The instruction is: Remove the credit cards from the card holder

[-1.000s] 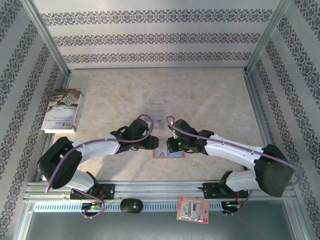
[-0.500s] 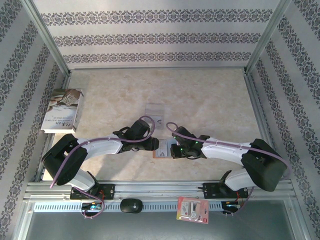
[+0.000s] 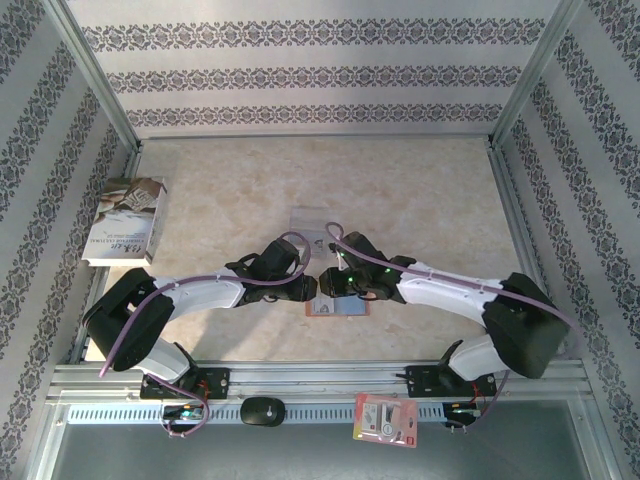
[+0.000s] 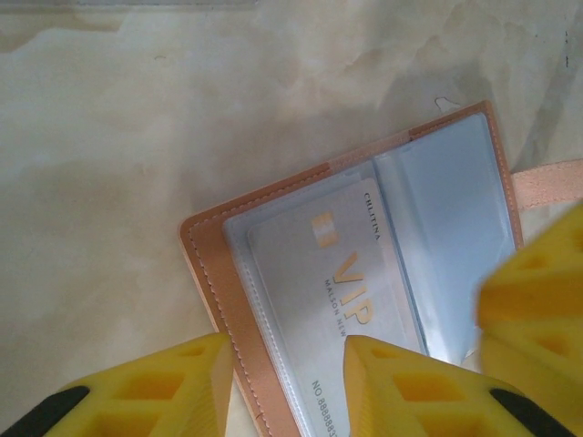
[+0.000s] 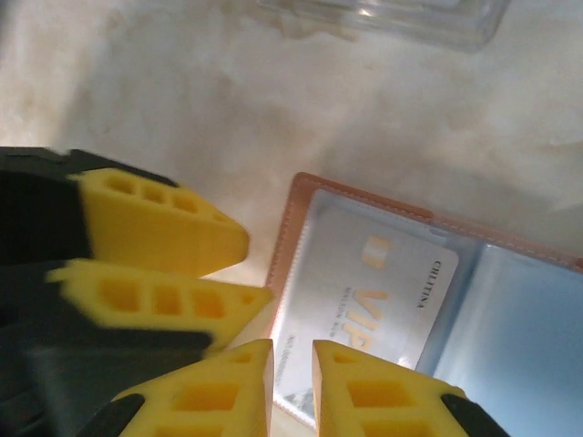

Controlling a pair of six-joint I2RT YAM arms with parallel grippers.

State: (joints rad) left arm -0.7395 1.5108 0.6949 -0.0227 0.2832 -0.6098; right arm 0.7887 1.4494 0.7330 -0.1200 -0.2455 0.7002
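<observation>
1. Robot lab test cell: bare aluminium frame posts (image 3: pixel 100 85) rise from the table (image 3: pixel 420 190) corners.
2. Patterned panels (image 3: pixel 310 75) box the table in on three sides.
3. Left arm (image 3: pixel 200 292) and right arm (image 3: pixel 450 292) sit bolted to a metal rail (image 3: pixel 320 378) along the table's near edge.

The pale marbled table (image 3: pixel 420 190) carries three things. The card holder (image 3: pixel 338 309) lies open and flat near the table's front edge, grey-blue lining up, its orange-brown leather border resting on the surface. Just behind the card holder, toward the back of the table, a clear plastic sleeve (image 3: pixel 308 222) lies flat. Well to the left of the card holder, a book (image 3: pixel 125 220) lies cover up. In front of the card holder, on the grey ledge (image 3: pixel 520 440), lies a red-and-white packet (image 3: pixel 386 420).
</observation>
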